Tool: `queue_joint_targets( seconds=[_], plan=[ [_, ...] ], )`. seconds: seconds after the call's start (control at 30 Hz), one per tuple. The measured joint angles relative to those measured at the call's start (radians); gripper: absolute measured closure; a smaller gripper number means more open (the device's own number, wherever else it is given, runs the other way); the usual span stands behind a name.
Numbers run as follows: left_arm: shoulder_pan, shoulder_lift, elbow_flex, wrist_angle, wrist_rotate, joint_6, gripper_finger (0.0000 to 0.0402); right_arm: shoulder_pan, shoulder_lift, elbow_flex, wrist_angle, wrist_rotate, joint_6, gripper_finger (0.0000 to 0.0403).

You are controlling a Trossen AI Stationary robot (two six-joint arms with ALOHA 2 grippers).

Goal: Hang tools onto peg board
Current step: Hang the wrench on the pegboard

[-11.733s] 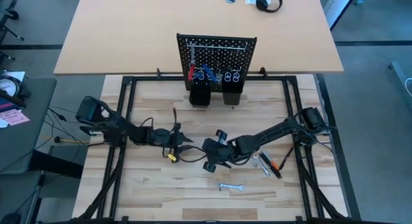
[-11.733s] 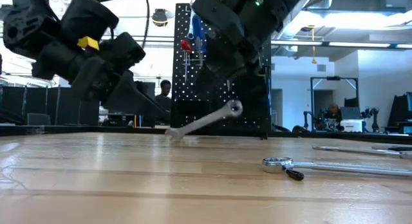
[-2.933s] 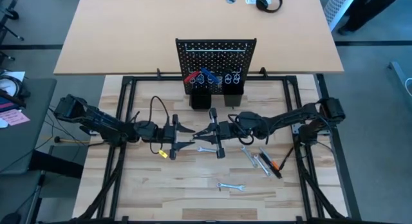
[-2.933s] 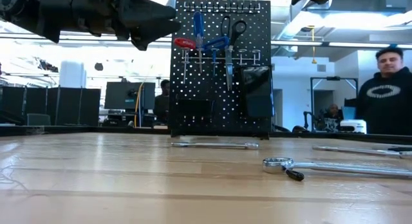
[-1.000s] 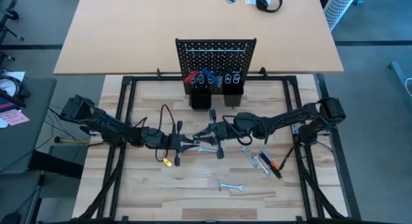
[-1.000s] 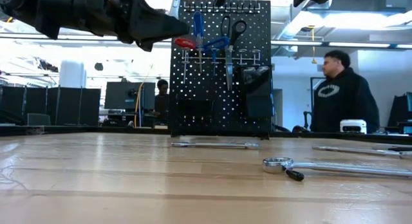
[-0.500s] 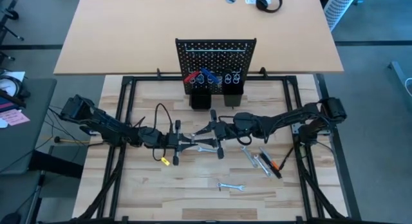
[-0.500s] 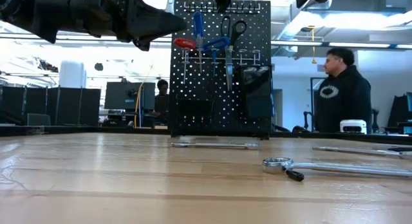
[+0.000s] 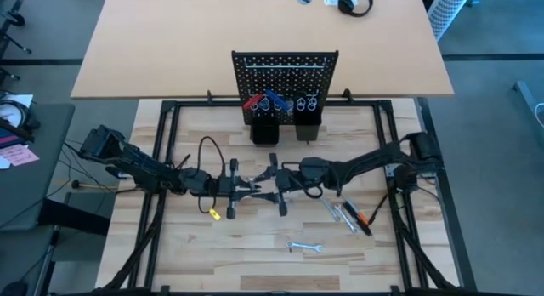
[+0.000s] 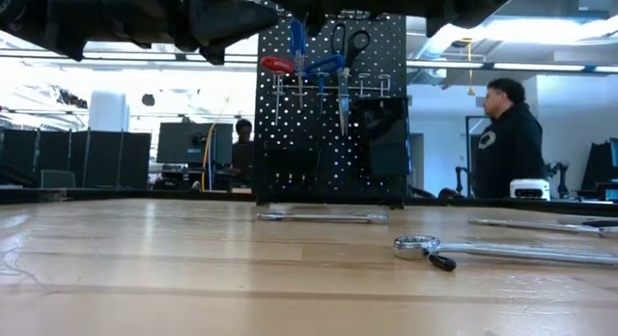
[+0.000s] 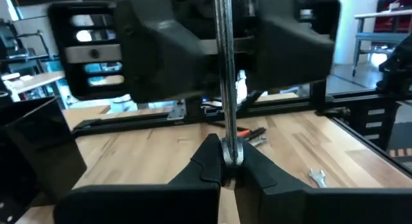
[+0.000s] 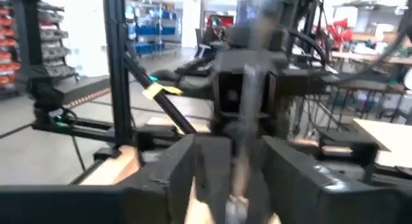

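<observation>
The black peg board (image 9: 285, 75) stands upright at the table's far middle. A red-handled tool (image 10: 276, 66), blue-handled tools (image 10: 299, 37) and black scissors (image 10: 352, 42) hang on it. Above the table's middle, my left gripper (image 9: 248, 190) is shut on a silver wrench (image 11: 223, 69). My right gripper (image 9: 274, 190) faces it from the right. It is open, its fingers on either side of the wrench's shaft and apart from it. My left gripper pinches one end of the wrench (image 11: 230, 153) between its two fingers. The fingers come level from the table's left and lie across the wrench. The wrench sticks straight up, clear of the table.
A second wrench (image 10: 323, 217) lies on the table below the grippers. A ring wrench (image 10: 483, 247) lies nearer the front. Several tools (image 9: 348, 213) lie to the right and a small wrench (image 9: 304, 246) near the front. Two black cups (image 9: 264, 128) stand at the board's base. A person (image 10: 507, 133) stands behind the table.
My right gripper has moved toward the table's left, up to my left gripper, and has opened. The wrench's shaft now lies between its spread fingers. My left gripper stays shut on the wrench.
</observation>
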Motion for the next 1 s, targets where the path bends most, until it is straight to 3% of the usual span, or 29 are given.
queue_joint_targets(
  seconds=[0.33, 0.67, 0.8, 1.0],
  plan=[
    [-0.003, 0.0, 0.0, 0.004, -0.007, 0.009, 0.0398, -0.009, 0.063, 0.046, -0.007, 0.002, 0.013, 0.0383],
    [0.003, -0.003, 0.005, -0.048, -0.023, -0.026, 0.0374, -0.036, -0.004, 0.046, -0.074, 0.003, 0.042, 0.0386],
    [0.016, 0.006, -0.002, -0.169, -0.041, -0.061, 0.0357, -0.103, -0.087, 0.091, -0.125, -0.001, 0.067, 0.0386],
    [0.041, 0.002, -0.001, -0.219, -0.061, -0.09, 0.0351, -0.238, -0.115, 0.266, -0.401, -0.131, 0.077, 0.0386]
  ],
)
